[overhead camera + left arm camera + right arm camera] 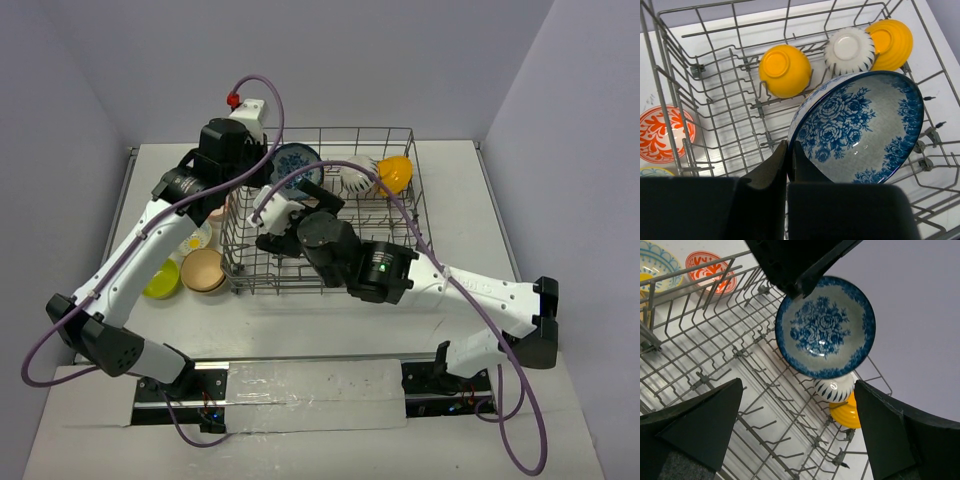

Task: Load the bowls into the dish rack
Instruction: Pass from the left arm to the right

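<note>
My left gripper (789,152) is shut on the rim of the blue-patterned bowl (860,130) and holds it tilted above the dish rack (715,95). In the top view, this gripper (268,165) and the bowl (297,165) are over the far left part of the rack (420,215). Two orange-yellow bowls (785,70) (890,44) and the white striped bowl (849,50) stand in the rack. My right gripper (800,435) is open and empty, above the rack, facing the blue bowl (825,327). It also shows in the top view (268,222).
The tan bowl (204,270) and the lime green bowl (163,280) sit on the table left of the rack. The red-and-white bowl (662,134) and a light-blue-rimmed bowl with a yellow centre (657,262) lie there too. The right arm crosses the rack's front edge.
</note>
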{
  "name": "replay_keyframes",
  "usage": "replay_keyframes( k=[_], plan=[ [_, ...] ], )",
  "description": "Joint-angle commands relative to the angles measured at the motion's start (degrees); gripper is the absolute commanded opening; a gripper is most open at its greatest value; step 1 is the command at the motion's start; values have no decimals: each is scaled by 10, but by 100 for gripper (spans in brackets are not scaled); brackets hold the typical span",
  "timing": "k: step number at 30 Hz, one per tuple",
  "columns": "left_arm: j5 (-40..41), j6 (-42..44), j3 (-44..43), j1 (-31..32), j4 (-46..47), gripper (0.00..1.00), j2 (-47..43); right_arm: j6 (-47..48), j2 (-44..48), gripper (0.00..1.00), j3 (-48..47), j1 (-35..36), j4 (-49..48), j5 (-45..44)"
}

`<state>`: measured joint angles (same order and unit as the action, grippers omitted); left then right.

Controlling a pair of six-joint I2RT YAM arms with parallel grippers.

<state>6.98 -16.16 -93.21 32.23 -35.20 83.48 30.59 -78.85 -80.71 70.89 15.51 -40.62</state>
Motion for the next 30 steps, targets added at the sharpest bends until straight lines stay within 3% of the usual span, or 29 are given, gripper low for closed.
replay_keyframes(
  k=[1,15,30],
  plan=[
    [-29,1,-13,15,31,0,-39,3,-2,100,-46,-21,-21,35],
    [-37,17,-6,32,21,0,-50,-54,-68,97,-87,-88,32,133],
    [-36,32,-3,32,16,0,-61,-99,-52,89,-14,-155,29,170]
  ],
)
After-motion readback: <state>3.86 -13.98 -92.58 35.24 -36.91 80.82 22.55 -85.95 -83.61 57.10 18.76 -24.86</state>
